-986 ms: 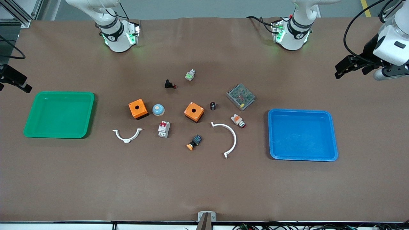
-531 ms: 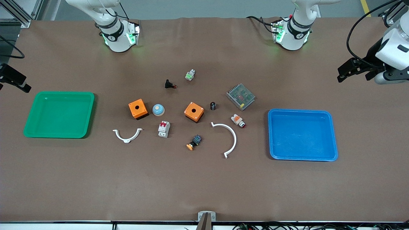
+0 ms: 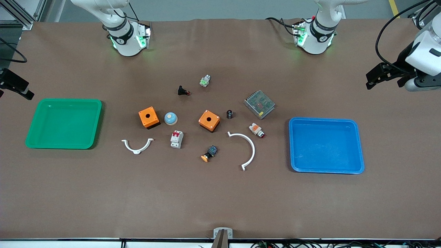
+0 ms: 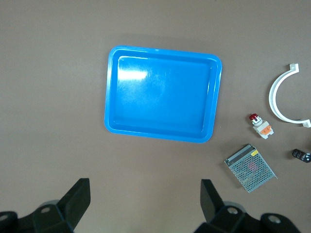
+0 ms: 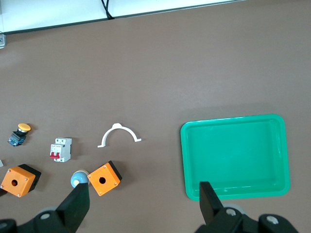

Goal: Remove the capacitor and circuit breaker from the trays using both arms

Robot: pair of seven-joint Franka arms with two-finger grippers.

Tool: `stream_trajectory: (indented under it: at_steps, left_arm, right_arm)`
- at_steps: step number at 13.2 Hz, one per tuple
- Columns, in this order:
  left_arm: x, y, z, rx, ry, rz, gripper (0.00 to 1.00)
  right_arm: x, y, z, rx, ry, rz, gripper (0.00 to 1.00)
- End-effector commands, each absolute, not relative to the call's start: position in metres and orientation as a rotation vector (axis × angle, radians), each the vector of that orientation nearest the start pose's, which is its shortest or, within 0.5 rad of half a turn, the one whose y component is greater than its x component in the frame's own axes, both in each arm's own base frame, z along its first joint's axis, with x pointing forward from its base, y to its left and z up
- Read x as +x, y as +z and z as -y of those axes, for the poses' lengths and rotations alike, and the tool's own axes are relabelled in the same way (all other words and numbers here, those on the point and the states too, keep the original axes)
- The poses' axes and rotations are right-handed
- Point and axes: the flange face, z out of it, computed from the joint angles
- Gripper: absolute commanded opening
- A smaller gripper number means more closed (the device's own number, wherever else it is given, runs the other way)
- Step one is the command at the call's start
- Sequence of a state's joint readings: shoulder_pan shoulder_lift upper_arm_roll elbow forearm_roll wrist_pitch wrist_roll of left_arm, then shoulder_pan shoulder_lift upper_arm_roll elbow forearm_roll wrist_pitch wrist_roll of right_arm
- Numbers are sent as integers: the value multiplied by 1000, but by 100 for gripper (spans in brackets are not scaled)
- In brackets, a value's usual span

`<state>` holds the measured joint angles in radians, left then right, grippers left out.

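Green and blue, the two shallow plastic trays both sit bare: the green tray (image 3: 64, 123) toward the right arm's end of the table, the blue tray (image 3: 326, 145) toward the left arm's end. The tiny black cylindrical capacitor (image 3: 229, 114) already rests on the brown table mat, between the orange square box with a round hole (image 3: 209, 120) and the perforated grey metal power-supply block (image 3: 259, 104). The small light-grey circuit breaker with red levers (image 3: 176, 139) also lies on the mat, just nearer the front camera than the pale blue dome button (image 3: 170, 118). By my judgement the removal looks done, so no lift remains; the next move calls only for parking. The left gripper (image 4: 144, 198) hangs over bare mat beside the blue tray, fingers spread and holding nothing. The right gripper (image 5: 141, 201) hangs by the green tray's edge, likewise spread and unloaded.
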<state>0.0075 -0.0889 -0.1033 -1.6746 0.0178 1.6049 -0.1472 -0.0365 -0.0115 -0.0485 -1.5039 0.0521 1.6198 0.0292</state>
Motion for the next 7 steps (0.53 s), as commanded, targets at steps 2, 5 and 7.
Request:
stream_trajectory:
  at_steps: [2,5,7]
  left_arm:
    - [532,629,51,-3112,-17,67,100]
    - [532,628,52,-3113,-14,65,100]
    - [532,628,51,-3113,-14,67,100]
  right_arm:
    - [558,672,43,-3099,-197,-174,100]
    - [558,672,44,-3125,-197,-163,100]
    - [558,672,43,-3140,-198,-49,100]
